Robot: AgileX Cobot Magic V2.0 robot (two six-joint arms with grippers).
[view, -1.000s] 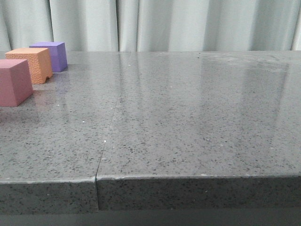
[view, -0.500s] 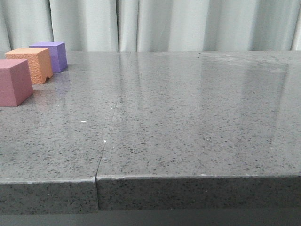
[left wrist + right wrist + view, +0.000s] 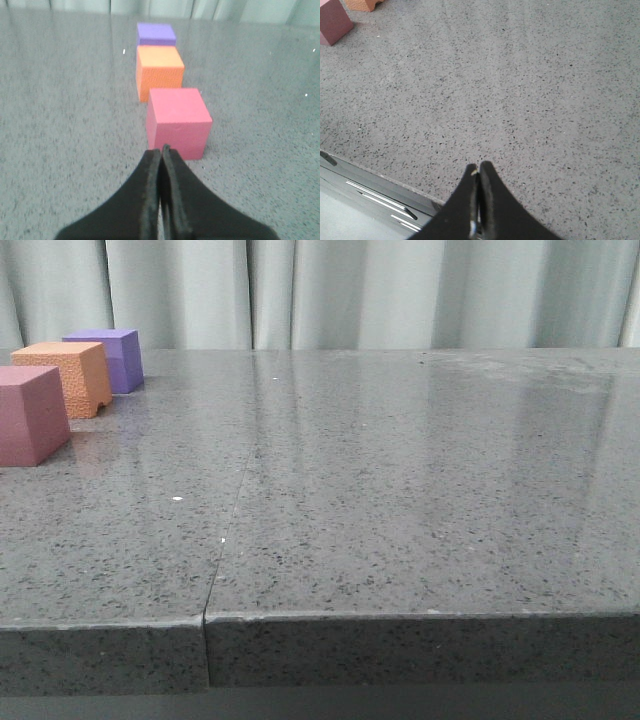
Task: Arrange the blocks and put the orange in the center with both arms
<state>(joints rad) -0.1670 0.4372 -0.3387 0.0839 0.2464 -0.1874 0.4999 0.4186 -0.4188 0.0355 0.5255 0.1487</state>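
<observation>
The orange cube (image 3: 160, 72) sits mid-row between the purple cube (image 3: 156, 34) and the pink cube (image 3: 178, 121) at the worktop's (image 3: 400, 500) far left. The left gripper (image 3: 162, 152), fingers pressed together, hangs just short of the pink cube, and the right gripper (image 3: 478, 170), likewise closed and empty, is well apart. The row looks arranged, so any retreat should go straight back without nudging pink.

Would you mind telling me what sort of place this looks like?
Probably a robot test bench: a bare grey speckled table, a plain curtain behind it, and three foam blocks in a row.

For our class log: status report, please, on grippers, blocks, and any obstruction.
Left gripper shut, empty, short of pink cube. Right gripper shut, empty, over bare table. Orange cube sits between pink and purple cube. Nothing in the way.
</observation>
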